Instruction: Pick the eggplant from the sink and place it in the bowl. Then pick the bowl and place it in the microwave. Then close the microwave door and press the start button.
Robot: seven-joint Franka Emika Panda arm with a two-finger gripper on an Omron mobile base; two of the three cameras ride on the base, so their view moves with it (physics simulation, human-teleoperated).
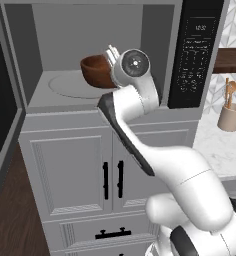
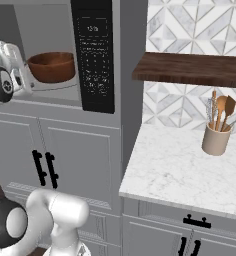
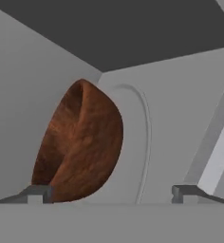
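The round reddish-brown wooden bowl sits on the pale round turntable inside the grey boxy microwave, toward its back. The white arm's gripper is spread wide just outside the bowl's rim, holding nothing. The dark-framed microwave door stands open at left.

Reddish-brown bowl, pale grey microwave interior, black keypad.

Bowl on turntable, fingers spread.
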